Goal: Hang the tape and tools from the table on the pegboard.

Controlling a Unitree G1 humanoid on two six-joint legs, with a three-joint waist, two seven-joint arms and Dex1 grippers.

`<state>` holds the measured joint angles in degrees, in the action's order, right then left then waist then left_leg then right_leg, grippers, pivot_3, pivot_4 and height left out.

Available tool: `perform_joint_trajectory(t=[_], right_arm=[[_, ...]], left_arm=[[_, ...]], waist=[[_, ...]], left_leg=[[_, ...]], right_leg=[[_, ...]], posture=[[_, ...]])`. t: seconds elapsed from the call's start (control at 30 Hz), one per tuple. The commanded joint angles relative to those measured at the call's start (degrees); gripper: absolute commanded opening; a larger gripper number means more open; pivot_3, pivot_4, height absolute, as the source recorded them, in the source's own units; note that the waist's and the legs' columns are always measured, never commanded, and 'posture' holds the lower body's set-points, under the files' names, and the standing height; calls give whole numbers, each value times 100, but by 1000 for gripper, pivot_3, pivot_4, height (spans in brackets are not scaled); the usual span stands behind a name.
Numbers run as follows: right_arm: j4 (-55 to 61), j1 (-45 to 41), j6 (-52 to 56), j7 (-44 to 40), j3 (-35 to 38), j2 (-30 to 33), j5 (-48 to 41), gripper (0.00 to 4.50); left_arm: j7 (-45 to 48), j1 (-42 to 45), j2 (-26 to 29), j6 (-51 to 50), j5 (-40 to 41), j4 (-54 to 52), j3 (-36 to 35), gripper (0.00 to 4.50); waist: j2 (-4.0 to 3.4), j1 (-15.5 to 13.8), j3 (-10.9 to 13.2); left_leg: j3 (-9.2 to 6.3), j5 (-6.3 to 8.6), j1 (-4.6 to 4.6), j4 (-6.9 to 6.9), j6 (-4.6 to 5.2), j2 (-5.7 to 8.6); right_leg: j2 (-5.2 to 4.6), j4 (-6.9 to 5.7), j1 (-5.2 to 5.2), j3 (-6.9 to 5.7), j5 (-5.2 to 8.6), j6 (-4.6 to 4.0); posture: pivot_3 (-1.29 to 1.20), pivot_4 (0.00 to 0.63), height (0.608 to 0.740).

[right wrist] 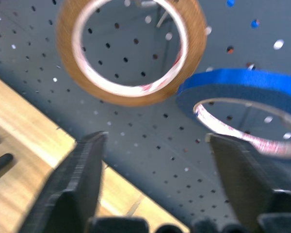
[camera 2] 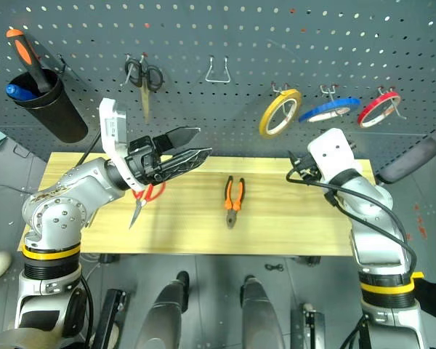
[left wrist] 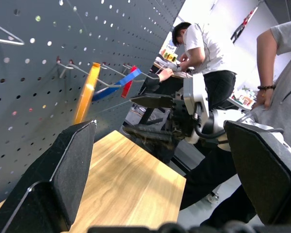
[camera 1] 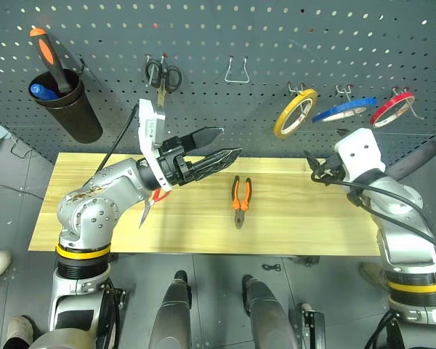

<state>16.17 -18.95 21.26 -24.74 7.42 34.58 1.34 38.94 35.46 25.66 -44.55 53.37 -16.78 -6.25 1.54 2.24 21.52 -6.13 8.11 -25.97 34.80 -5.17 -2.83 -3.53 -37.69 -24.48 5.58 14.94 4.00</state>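
Lying on the counter (camera 1: 291, 233), the pliers (camera 1: 240, 201) run lengthwise toward the pegboard (camera 1: 261, 36), nearer the left tool (camera 1: 218, 145), wide open and empty; right tool (right wrist: 155, 145) gapes emptily below the hung blue tape (camera 1: 344, 110).

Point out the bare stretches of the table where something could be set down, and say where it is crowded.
The table is bare between the pliers and its right end, below the right gripper, and along the front edge. Left of the pliers it is crowded: the red-handled scissors lie under the left gripper. A smaller free strip sits at the far left end.
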Motion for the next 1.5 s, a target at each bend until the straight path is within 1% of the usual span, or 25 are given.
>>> perform_joint_trajectory(t=[0.03,0.1,0.13,0.2,0.23,0.33,0.43,0.47,0.53,0.6,0.63,0.7,0.8,0.97,1.13,1.27,1.3,1.4,1.5], right_arm=[[684,974,12,-344,280,155,-240,4454],[896,1256,441,-587,125,198,-441,4454],[951,1238,831,-641,4,173,-548,4454],[956,949,1804,-649,-314,51,-690,4454],[954,741,2378,-569,-453,-108,-788,4454],[904,16,3815,-246,-767,-825,-1067,4454],[512,-678,5137,366,-643,-1869,-1125,4454],[259,-901,5385,638,-584,-2224,-1054,4454],[-189,-1250,5550,1074,-478,-2715,-907,4454],[-590,-1524,5578,1452,-318,-3087,-803,4454],[-824,-1652,5515,1661,-233,-3259,-741,4454],[-1447,-1917,5232,2169,-79,-3682,-596,4454],[-2090,-2173,4847,2598,1,-4019,-462,4454],[-2966,-2527,4186,3030,6,-4154,-356,4454],[-4267,-3031,3204,3360,87,-4090,-328,4454],[-5128,-3488,2644,3400,165,-4033,-410,4454],[-5287,-3572,2550,3390,176,-4019,-423,4454],[-5645,-3738,2419,3368,261,-4002,-512,4454],[-5760,-3770,2486,3377,409,-4043,-676,3629]], left_arm=[[266,-415,291,152,-162,-449,20,4500],[462,-824,563,260,-382,-576,73,4500],[559,-1073,727,360,-550,-608,93,4500],[756,-1601,1003,508,-753,-651,44,4500],[854,-1876,1123,594,-839,-673,-7,4500],[984,-2587,1374,719,-943,-687,-259,4500],[958,-3101,1492,674,-866,-698,-601,4500],[893,-3241,1509,613,-803,-749,-739,4500],[774,-3436,1531,525,-716,-846,-968,4500],[668,-3586,1537,469,-652,-930,-1157,4500],[591,-3667,1530,416,-600,-987,-1251,4500],[478,-3860,1518,367,-575,-1075,-1431,4500],[315,-4016,1498,314,-502,-1213,-1559,4500],[169,-4147,1529,192,-320,-1370,-1726,4500],[24,-4235,1516,112,-169,-1505,-1780,4500],[-23,-4276,1539,108,-107,-1550,-1799,4500],[-37,-4262,1542,100,-98,-1547,-1798,4500],[-145,-4133,1537,29,-14,-1461,-1822,4500],[-153,-4042,1543,-24,96,-1431,-1801,4500]], waist=[[-1,-18,-1],[-1,3,-1],[-1,43,-1],[0,96,0],[5,131,3],[8,169,5],[10,128,6],[11,110,7],[11,57,7],[11,-25,7],[11,-61,7],[11,-109,7],[11,-129,7],[11,-141,7],[11,-106,7],[11,-106,7],[11,-108,7],[11,-118,7],[11,-123,7]], left_leg=[[0,0,-2,0,0,0],[0,4,-2,-3,6,0],[1,4,0,-3,6,0],[4,2,12,0,3,-1],[4,-1,18,0,-1,-1],[4,-21,46,-16,2,-14],[3,-37,43,-32,16,-19],[4,-39,40,-32,15,-20],[6,-39,24,-32,15,-17],[7,-40,-20,-30,16,-15],[5,-40,-36,-29,15,-16],[5,-39,-39,-33,16,-15],[5,-39,-38,-48,16,-16],[6,-40,-38,-51,15,-16],[6,-40,-37,-52,15,-18],[6,-40,-37,-55,15,-18],[6,-40,-37,-56,15,-17],[6,-40,-37,-57,15,-18],[6,-40,-37,-58,15,-17]], right_leg=[[-1,2,0,-1,0,0],[-2,4,1,0,0,0],[-2,2,0,3,0,0],[1,-13,-3,10,-5,-7],[1,-27,-3,11,-4,-6],[16,-40,-2,17,22,17],[19,-43,-14,16,20,11],[19,-41,-15,16,20,11],[15,-36,-25,16,20,14],[13,-38,-66,13,18,13],[11,-40,-78,6,0,-17],[8,-35,-79,1,-5,-27],[8,-33,-84,-1,-5,-29],[9,-33,-85,-1,-4,-30],[11,-35,-87,-1,-4,-31],[11,-33,-88,-1,-5,-32],[11,-33,-88,-1,-5,-32],[11,-34,-88,-1,-5,-33],[11,-33,-88,-2,-5,-33]], posture=[[17,361,740],[29,374,740],[29,374,740],[35,390,740],[35,390,740],[37,396,740],[45,402,740],[43,404,740],[61,405,740],[74,405,740],[74,407,740],[80,409,740],[99,408,740],[108,403,740],[113,406,740],[113,406,740],[118,396,740],[120,395,740],[120,395,740]])
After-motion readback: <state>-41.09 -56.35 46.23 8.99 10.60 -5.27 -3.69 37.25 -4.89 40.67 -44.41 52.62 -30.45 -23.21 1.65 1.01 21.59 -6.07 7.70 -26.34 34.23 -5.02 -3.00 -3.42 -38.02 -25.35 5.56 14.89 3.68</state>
